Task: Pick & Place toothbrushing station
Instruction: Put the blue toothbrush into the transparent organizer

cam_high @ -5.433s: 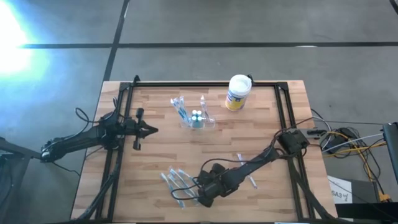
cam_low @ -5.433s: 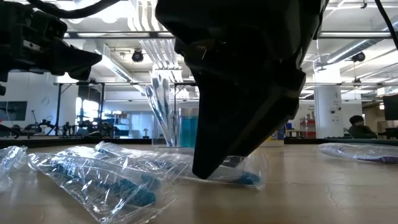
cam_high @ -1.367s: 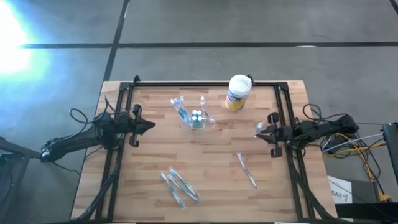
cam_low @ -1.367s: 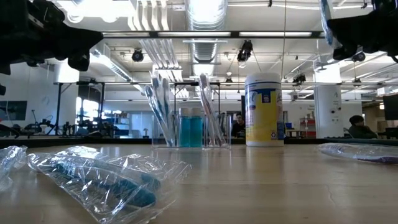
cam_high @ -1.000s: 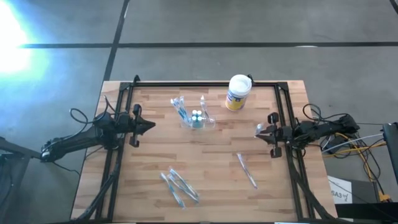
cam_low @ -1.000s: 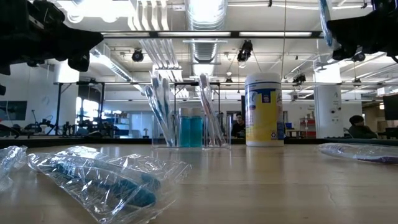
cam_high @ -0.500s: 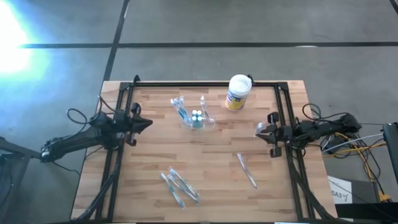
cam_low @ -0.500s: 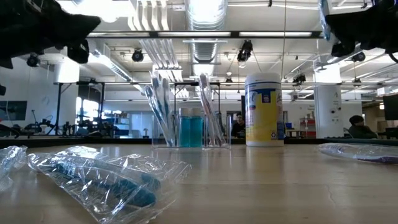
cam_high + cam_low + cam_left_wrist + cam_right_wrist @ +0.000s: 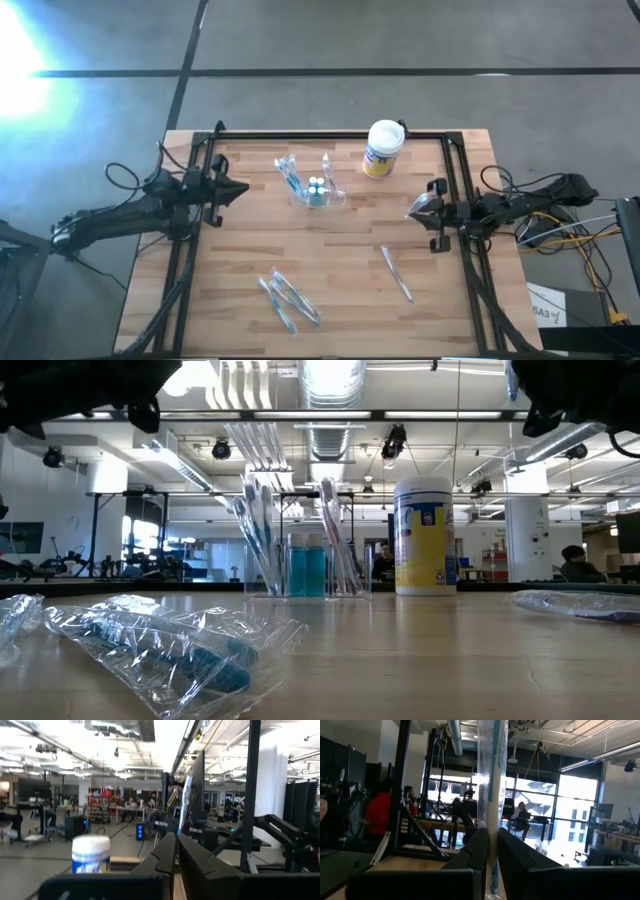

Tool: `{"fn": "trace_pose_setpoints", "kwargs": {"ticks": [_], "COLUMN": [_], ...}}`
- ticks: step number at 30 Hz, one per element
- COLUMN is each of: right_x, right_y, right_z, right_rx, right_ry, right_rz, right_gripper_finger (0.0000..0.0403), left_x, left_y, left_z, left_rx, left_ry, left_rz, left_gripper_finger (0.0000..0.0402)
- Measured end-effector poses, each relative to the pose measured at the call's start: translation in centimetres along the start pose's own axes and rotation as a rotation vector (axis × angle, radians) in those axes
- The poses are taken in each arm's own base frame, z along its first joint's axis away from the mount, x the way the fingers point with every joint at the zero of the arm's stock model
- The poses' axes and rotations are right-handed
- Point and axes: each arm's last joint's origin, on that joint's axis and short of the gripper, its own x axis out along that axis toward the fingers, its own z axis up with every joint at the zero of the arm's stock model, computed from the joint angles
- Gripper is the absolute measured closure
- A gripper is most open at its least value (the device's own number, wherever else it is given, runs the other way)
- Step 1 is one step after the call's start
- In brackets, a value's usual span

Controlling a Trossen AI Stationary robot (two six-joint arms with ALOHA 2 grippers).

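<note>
From above, the toothbrushing station (image 9: 313,186) stands on the wooden table (image 9: 240,270) toward its far side, left of the white canister (image 9: 381,148), with wrapped toothbrushes leaning in it. The left gripper (image 9: 240,190) hovers at the table's left edge, fingers closed on nothing. The right gripper (image 9: 413,208) hovers at the right edge, fingers closed on a plastic-wrapped toothbrush (image 9: 490,780). More wrapped toothbrushes (image 9: 287,298) lie near the front, and a single one (image 9: 396,273) lies to their right.

At table height, the station (image 9: 305,565) stands far back, just left of the canister (image 9: 424,536), with crinkled packets (image 9: 165,645) in front.

The left wrist view shows closed fingers (image 9: 162,857) with the clear wrapper rising behind them, and the canister (image 9: 91,852) beyond.

The right wrist view shows the wrapper pinched between its fingers (image 9: 479,850).
</note>
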Motion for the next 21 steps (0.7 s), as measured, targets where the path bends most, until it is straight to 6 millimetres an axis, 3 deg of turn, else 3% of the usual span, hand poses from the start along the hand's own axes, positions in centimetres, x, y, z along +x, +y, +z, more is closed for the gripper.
{"fn": "trace_pose_setpoints", "kwargs": {"ticks": [11,17,21], "right_x": [2.9,5.5,7.1], "right_y": [0.4,0.8,1.1], "right_z": [1.1,1.3,1.4], "right_rx": [-0.008,-0.019,-0.026], "right_ry": [0.045,0.115,0.144], "right_rz": [0.001,-0.03,-0.029], "right_gripper_finger": [0.0376,0.0376,0.0376], "left_x": [4.5,8.0,10.6], "left_y": [0.7,0.5,0.4], "left_z": [2.2,1.6,2.5], "left_rx": [0.018,0.065,0.109], "left_ry": [0.044,0.144,0.13], "left_rz": [-0.018,-0.097,-0.126], "left_gripper_finger": [0.0363,0.029,0.0228]}}
